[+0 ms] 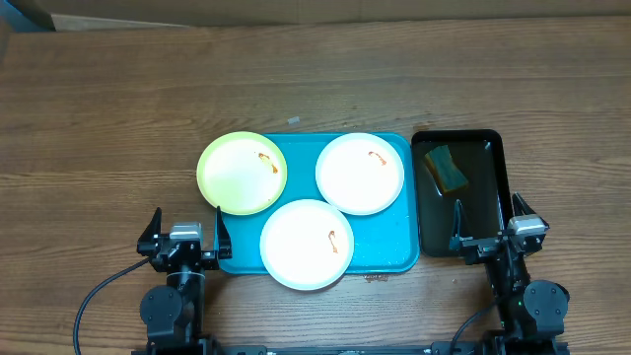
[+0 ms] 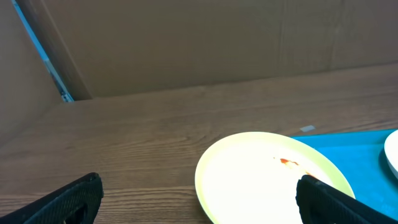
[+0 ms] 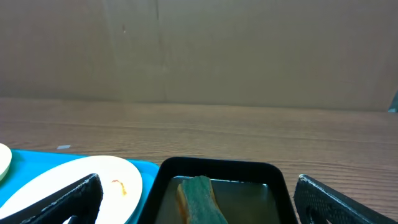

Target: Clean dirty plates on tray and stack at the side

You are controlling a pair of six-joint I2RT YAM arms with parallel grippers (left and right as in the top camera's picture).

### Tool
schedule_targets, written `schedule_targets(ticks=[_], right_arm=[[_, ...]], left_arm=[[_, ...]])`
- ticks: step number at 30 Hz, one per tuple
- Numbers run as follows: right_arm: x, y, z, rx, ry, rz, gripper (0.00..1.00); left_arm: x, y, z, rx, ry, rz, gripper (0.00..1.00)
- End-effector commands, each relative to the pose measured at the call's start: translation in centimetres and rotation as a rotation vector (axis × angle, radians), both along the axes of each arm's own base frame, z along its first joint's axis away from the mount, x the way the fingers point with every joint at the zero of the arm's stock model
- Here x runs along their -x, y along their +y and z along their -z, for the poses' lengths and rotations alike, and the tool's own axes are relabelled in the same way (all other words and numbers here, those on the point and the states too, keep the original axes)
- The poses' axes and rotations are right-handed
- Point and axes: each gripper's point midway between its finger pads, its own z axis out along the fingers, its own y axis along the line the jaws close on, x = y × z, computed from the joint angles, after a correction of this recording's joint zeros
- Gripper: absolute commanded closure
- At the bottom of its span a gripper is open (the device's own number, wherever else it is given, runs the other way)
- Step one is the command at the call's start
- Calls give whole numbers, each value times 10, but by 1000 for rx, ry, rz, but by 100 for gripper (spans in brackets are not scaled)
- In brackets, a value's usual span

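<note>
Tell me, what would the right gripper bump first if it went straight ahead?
I can't tell what sits first in the path of the open right gripper. Its height over the black tray's floor can't be judged; depth is unclear.

Nothing written could be read in any view: no text, label, brand, number or sign. A speckled patch (image 1: 374,278) sat at the near rim of the tray (image 1: 394,258), too small to tell whether it carried print.
</note>
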Motion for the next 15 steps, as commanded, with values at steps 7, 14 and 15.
schedule_targets(ticks=[7, 14, 15], right_arm=[[0, 0, 2, -4, -3, 5, 0], [0, 0, 2, -4, -3, 5, 0], [0, 0, 2, -4, -3, 5, 0]], left_arm=[[0, 0, 0, -17, -1, -1, 0], [0, 0, 0, -17, -2, -1, 0], [0, 0, 0, -17, -2, -1, 0]])
